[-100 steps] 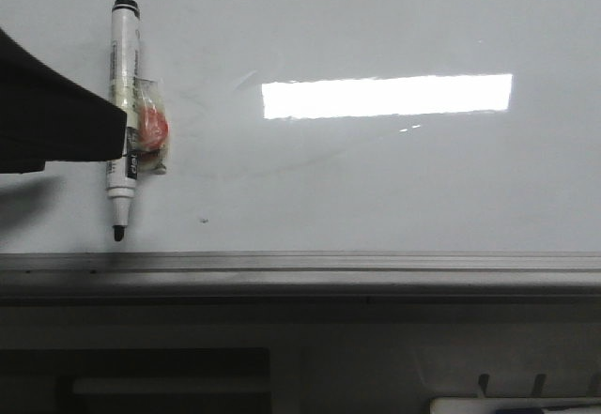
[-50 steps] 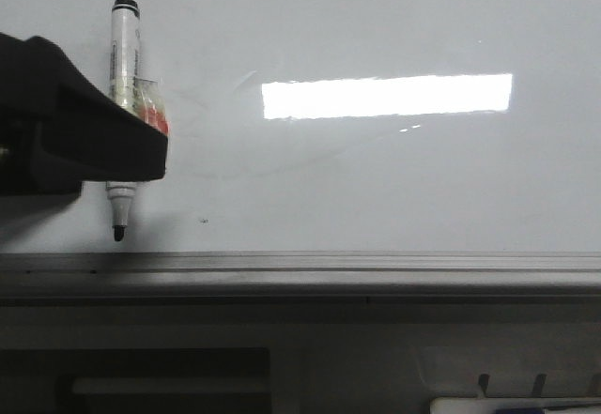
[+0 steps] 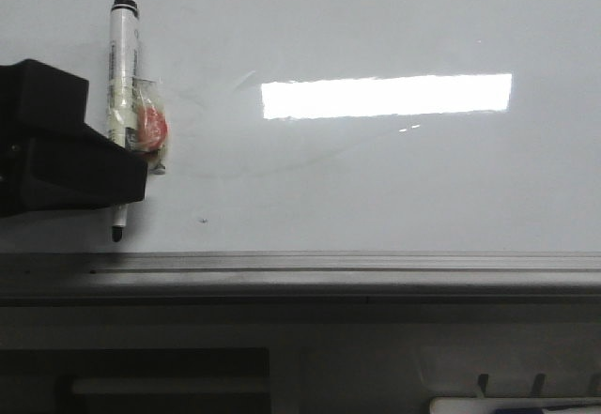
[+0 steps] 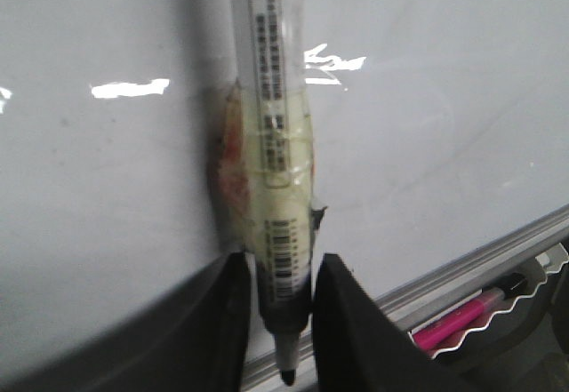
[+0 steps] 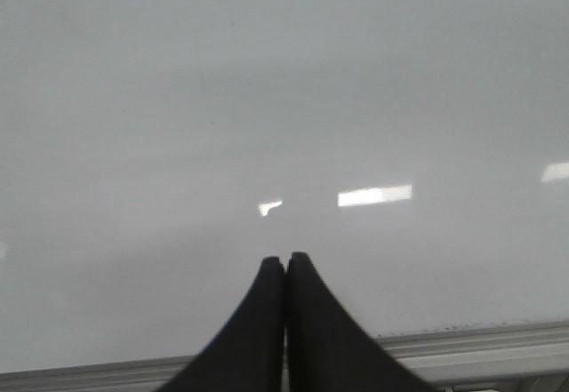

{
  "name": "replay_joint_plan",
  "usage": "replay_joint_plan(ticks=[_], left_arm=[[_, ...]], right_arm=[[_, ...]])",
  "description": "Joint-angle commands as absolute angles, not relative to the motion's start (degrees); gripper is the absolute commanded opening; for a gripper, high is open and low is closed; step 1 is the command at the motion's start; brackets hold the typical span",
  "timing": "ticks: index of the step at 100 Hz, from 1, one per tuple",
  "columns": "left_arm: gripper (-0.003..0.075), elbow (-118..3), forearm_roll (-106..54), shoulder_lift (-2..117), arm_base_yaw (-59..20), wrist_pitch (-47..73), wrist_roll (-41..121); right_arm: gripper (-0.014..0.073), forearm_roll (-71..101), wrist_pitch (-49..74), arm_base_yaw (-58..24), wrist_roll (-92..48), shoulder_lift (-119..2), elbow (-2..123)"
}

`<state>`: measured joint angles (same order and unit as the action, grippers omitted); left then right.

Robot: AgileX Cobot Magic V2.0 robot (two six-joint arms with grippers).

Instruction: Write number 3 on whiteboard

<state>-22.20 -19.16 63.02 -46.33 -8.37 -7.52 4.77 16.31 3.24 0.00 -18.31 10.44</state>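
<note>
The whiteboard (image 3: 394, 179) is a glossy pale grey board with a bright rectangular reflection. No number 3 shows on it, only faint grey smears. A white marker (image 3: 122, 67) with a black tip, yellowish tape and a red lump lies on the board at the left, tip toward the rail. My left gripper (image 3: 120, 179) reaches in from the left. In the left wrist view its fingers (image 4: 283, 268) press both sides of the marker (image 4: 277, 188) near the tip. My right gripper (image 5: 284, 259) is shut and empty over the bare board.
A grey metal edge rail (image 3: 376, 264) runs along the board's near side. Below it a dark tray holds a pink marker (image 4: 458, 319). A white object (image 3: 507, 405) shows at the bottom right.
My left gripper came in from the left over the marker's middle, then shifted back down toward the tip end. The marker itself has not moved.
</note>
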Motion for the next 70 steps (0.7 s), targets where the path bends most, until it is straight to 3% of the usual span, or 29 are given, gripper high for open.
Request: replay_joint_plan(ticks=[1,4,42,70], left_arm=[[0.0006,-23.9,-19.4,62.5,-46.7,-12.2,-8.1],[-0.0022,-23.9,-19.3,62.5,-46.7,-12.2,-8.1],[-0.0021,-23.9,-16.6,62.1,-46.7,-11.6,-8.1],[-0.0021,-23.9,-6.6,56.9,-49.9,-10.4,-8.1]], right_arm=[[-0.0048,4.9,12.0,3.2,0.0,-19.2,12.4],[-0.0048,4.9,12.0,3.2,0.0,-19.2,12.4],[-0.0047,4.9,15.7,2.0,0.0,-19.3,14.6],[-0.0010,4.9,21.0,-11.3,-5.4,-22.0,18.4]])
